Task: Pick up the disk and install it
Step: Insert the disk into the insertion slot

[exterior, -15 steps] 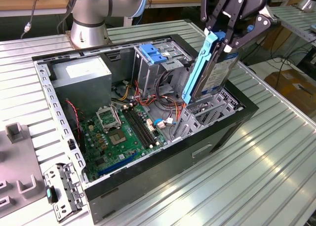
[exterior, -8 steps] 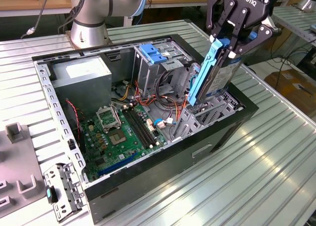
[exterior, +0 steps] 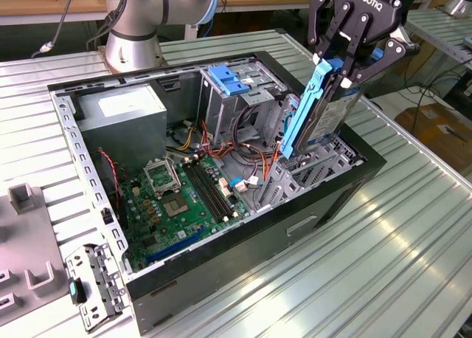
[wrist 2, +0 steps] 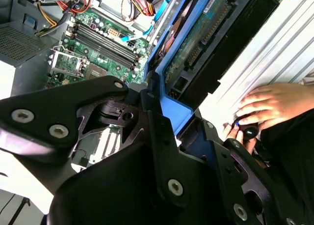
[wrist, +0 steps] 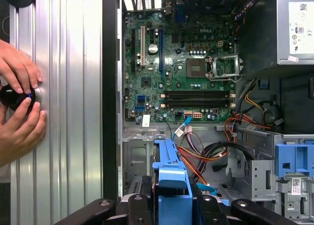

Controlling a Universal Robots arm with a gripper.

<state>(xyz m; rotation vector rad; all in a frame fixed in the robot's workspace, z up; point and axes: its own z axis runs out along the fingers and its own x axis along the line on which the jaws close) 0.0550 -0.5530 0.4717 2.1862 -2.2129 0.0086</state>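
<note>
Pincer [exterior: 344, 63] clamped narrow on the top end of the disk [exterior: 316, 120]. In the exterior view the disk slants down toward seven o'clock, its lower end inside the open computer case [exterior: 310, 223] on the ribbed surface [exterior: 413, 264]. At the case's ten o'clock, the power supply [exterior: 118, 111] carries a white printed label.
</note>
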